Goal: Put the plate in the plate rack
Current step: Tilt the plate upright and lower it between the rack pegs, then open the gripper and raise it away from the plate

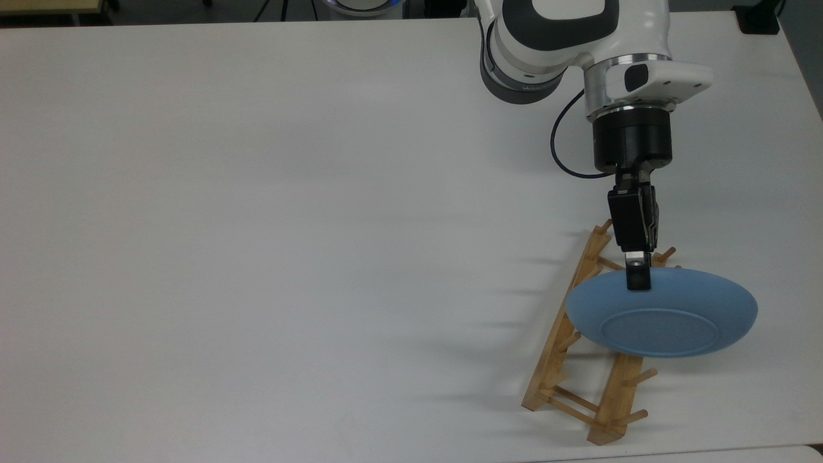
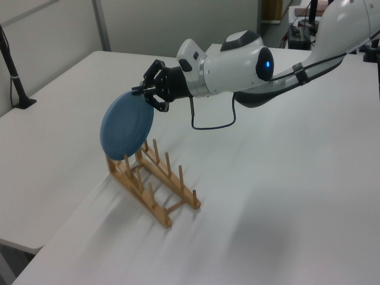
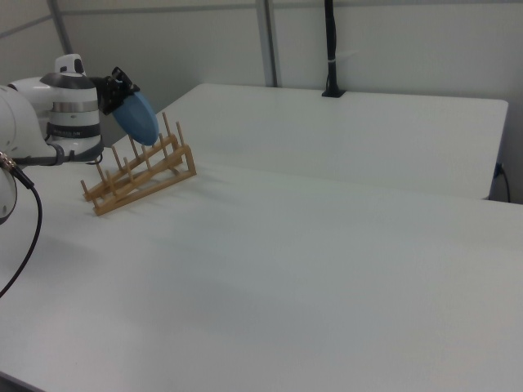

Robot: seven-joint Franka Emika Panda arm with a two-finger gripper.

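The light-blue plate (image 1: 662, 315) hangs tilted on edge above the wooden plate rack (image 1: 558, 366), its circular foot facing the top view's bottom. My gripper (image 1: 638, 278) is shut on the plate's upper rim. In the left view the plate (image 2: 126, 126) sits low over the far end of the rack (image 2: 155, 184), its bottom edge down among the upright pegs, with the gripper (image 2: 147, 95) at its top right. In the right view the plate (image 3: 140, 117) is seen nearly edge-on over the rack (image 3: 139, 173), held by the gripper (image 3: 119, 85).
The rack stands near the white table's edge (image 1: 707, 450) at the top view's bottom right. A black cable (image 1: 560, 151) loops from the wrist. A black post (image 2: 13, 71) stands at the left view's far left.
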